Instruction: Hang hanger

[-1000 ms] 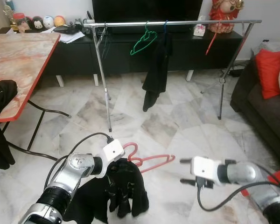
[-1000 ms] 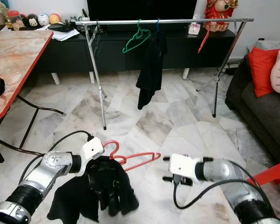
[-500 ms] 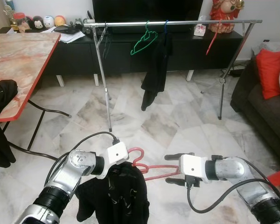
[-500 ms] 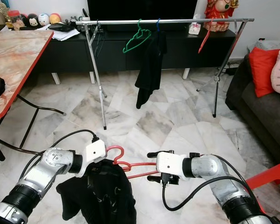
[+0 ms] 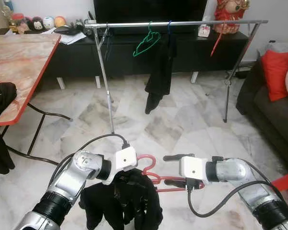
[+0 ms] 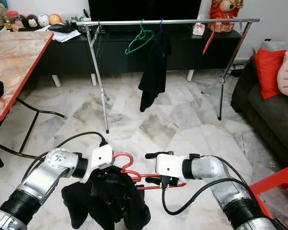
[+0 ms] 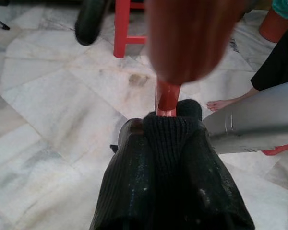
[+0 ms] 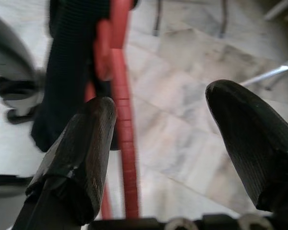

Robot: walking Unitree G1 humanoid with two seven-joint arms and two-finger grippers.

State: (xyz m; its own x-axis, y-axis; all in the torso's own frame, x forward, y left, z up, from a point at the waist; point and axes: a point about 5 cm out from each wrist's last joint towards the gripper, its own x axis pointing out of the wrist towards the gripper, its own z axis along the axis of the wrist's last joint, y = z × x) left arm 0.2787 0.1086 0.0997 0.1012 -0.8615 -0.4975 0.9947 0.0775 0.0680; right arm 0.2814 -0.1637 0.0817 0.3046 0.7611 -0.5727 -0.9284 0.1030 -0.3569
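A red hanger (image 5: 148, 163) carries a black garment (image 5: 127, 203) low over the marble floor in front of me. My left gripper (image 7: 168, 160) is shut on the hanger's neck through the knitted collar. My right gripper (image 5: 172, 169) is open just right of it, one finger above and one below the hanger's red arm (image 8: 123, 120). That arm runs close along one fingertip (image 8: 77, 153), with the other fingertip (image 8: 249, 143) well apart from it. A silver clothes rail (image 5: 182, 23) stands further back, holding a green hanger (image 5: 146, 43), a black garment (image 5: 161, 72) and a red hanger (image 5: 216, 43).
A marble-topped table (image 5: 19, 62) with a dark cloth over its edge is at the left. A dark sofa with a red cushion (image 5: 278, 67) is at the right, a red stool (image 5: 285, 182) beside my right arm. A person's bare foot (image 7: 221, 103) is nearby.
My right gripper has swung left, and its open fingers now straddle the hanger's arm. My left gripper has carried the hanger and garment slightly right.
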